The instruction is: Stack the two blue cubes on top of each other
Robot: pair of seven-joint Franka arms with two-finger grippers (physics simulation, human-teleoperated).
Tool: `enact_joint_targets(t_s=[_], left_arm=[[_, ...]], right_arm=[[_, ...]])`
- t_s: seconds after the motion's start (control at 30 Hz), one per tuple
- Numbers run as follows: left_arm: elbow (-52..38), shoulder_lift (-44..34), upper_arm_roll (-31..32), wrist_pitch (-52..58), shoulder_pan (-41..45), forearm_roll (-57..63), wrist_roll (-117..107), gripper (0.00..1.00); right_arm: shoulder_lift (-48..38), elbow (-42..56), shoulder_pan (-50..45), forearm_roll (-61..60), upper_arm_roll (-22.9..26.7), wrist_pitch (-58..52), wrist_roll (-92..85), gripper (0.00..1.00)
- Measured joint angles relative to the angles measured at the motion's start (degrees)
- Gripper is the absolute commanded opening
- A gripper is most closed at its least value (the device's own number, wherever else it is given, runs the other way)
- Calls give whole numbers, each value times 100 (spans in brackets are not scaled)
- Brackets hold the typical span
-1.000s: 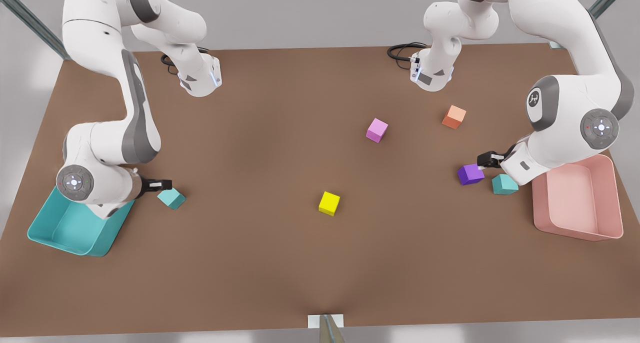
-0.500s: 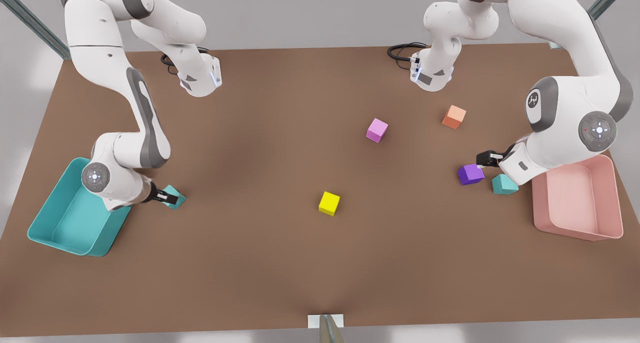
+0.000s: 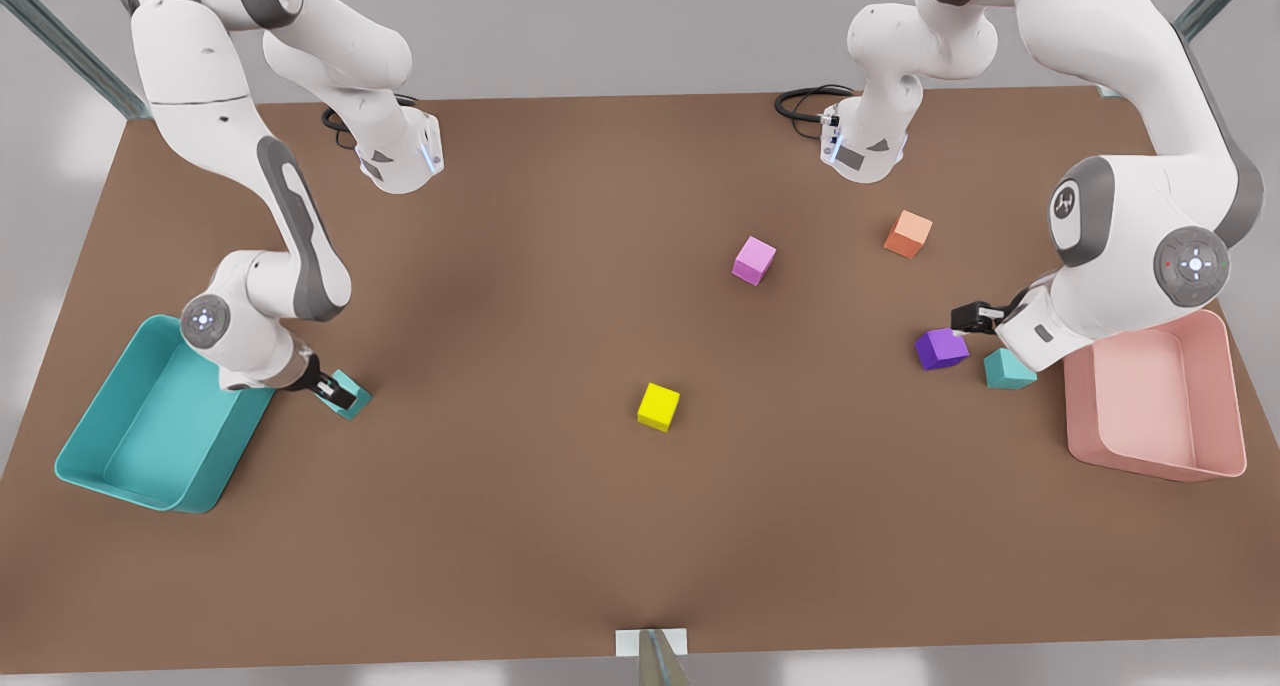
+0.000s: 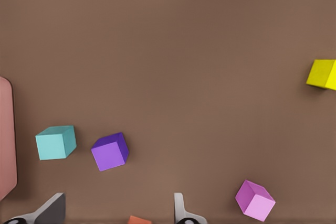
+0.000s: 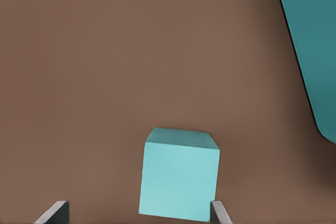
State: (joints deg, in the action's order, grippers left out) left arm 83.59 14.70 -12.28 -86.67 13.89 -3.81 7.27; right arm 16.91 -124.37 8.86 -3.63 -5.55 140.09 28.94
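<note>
One blue cube (image 3: 355, 399) (image 5: 180, 174) lies on the table beside the teal bin, at the front view's left. My right gripper (image 3: 333, 391) is low over it and open, and its fingers (image 5: 56, 212) straddle the cube's near end without touching. The other blue cube (image 3: 1007, 368) (image 4: 55, 142) sits at the front view's right, next to a purple cube (image 3: 940, 348) (image 4: 110, 151). Just behind the purple cube hovers my left gripper (image 3: 972, 317), open, its fingertips (image 4: 181, 211) spread wide with nothing between them.
A teal bin (image 3: 110, 466) stands at the front view's left edge and a pink bin (image 3: 1215, 406) at the right edge. A yellow cube (image 3: 658, 407), a pink cube (image 3: 754, 260) and an orange cube (image 3: 908, 234) are scattered over the brown table (image 3: 520, 526).
The right arm has dropped and swung down onto the blue cube by the teal bin, bringing its gripper around it. The left arm has barely shifted.
</note>
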Motion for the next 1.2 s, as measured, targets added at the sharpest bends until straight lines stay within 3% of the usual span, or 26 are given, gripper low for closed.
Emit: enact_joint_targets(t_s=[0.93,0.97,1.03,1.07,1.2], left_arm=[[-6,31,0,42,6,0,8,100],[-7,31,0,42,6,0,8,100],[-7,31,0,42,6,2,8,100],[-7,31,0,42,7,3,8,100],[-7,31,0,43,7,3,7,100]], right_arm=[[1091,197,167,-32,1,309,747,100],[1104,198,168,-33,1,320,755,97],[1110,200,169,-35,1,338,762,76],[1106,200,183,-40,1,345,760,71],[941,273,223,-65,-37,308,722,67]])
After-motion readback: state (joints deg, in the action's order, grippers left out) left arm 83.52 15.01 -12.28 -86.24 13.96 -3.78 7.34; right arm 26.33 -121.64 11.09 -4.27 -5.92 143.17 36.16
